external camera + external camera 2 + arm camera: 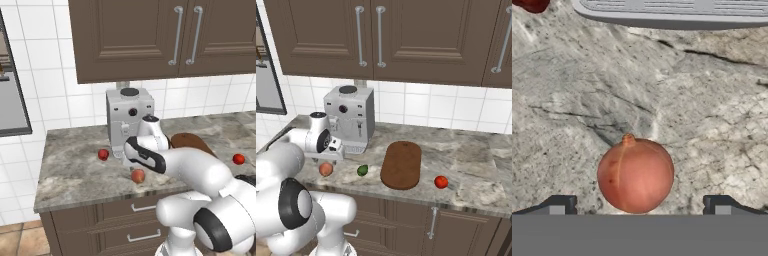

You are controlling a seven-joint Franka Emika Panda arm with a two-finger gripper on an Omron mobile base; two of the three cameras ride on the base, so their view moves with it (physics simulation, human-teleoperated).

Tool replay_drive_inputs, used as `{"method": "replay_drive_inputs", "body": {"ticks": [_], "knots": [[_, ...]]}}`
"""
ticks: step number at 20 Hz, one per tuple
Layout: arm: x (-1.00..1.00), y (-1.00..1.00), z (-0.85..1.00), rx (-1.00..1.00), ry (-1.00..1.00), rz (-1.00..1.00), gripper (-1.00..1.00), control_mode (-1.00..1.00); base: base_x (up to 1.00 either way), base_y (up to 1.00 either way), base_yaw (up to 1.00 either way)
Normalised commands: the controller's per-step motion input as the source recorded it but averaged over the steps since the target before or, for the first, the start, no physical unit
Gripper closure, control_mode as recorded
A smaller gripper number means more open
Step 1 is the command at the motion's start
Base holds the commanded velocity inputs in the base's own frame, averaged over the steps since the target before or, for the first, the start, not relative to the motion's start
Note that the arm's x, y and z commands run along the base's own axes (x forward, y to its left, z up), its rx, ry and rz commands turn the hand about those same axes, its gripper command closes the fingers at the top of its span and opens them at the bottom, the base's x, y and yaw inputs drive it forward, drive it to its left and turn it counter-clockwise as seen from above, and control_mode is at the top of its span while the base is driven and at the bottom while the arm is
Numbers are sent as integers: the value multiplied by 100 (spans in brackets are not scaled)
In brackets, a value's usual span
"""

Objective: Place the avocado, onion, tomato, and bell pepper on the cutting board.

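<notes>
Right below your hand sits the onion [635, 175], on the marble counter [75, 170] near its front edge — your gripper [639, 205] hangs over it, fingers spread wide on either side, not touching. You have the avocado [362, 170] just beside the cutting board [402, 164], a red fruit [441, 182] beyond it — another [103, 154] by the coffee machine [127, 120].

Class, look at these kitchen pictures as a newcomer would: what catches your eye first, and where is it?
The orange-tan onion fills the hand view, lying on the grey marbled counter between the two tips of the open tool. Behind it stands the silver coffee machine against the tiled wall. To the right lies the bare dark cutting board, with the green avocado on its left and a red fruit on its right.
</notes>
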Motion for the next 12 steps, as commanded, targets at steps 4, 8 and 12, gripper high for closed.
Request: {"method": "replay_drive_inputs", "body": {"ticks": [4, 8, 12], "knots": [[-14, 0, -21, 0, 0, 0, -100, -100, 0, 0, 0], [0, 0, -18, 0, 0, 0, -100, -100, 0, 0, 0], [0, 0, -21, 0, 0, 0, -100, -100, 0, 0, 0]]}}
